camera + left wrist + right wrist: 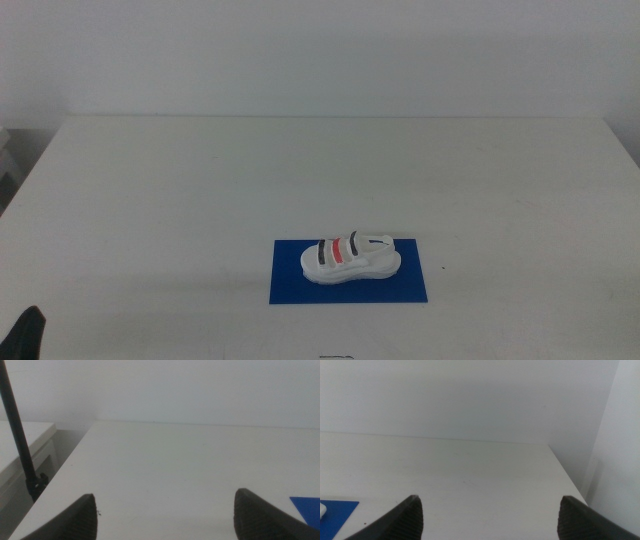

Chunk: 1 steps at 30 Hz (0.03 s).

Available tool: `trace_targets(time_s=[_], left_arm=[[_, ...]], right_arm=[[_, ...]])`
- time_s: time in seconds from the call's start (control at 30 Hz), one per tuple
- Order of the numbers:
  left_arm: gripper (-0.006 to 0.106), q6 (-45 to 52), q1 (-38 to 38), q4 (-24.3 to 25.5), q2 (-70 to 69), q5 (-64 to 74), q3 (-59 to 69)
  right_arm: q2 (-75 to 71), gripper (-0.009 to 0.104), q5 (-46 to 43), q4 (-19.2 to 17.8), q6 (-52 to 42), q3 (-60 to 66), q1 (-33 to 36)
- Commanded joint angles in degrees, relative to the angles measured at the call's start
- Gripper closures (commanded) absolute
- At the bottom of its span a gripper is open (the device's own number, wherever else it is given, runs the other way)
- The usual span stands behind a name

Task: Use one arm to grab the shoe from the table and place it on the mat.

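Observation:
The white shoe with two black straps and one red strap lies on the dark blue mat near the front of the white table, inside the mat's edges. No gripper is near it. My left gripper hangs over the table's front left with its jaws wide apart and nothing between them; a corner of the mat shows beside it. Its dark tip shows at the middle view's bottom left. Over the front right, my right gripper is open and empty, with the mat's corner in sight.
A black stand pole rises beside the table's left edge, with a low white cabinet behind it. A white wall runs along the table's far edge.

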<state>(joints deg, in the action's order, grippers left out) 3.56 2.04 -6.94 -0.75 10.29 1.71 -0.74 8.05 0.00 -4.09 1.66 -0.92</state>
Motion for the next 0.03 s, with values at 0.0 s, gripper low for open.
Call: trace_targets(time_s=[0.0], left_arm=[[0.007,-0.69,0.1,-0.85,-1.2,-4.77,-0.29]], right_arm=[[-1.11,0.001,-4.34,-0.51,-0.3,-1.06,0.09]])
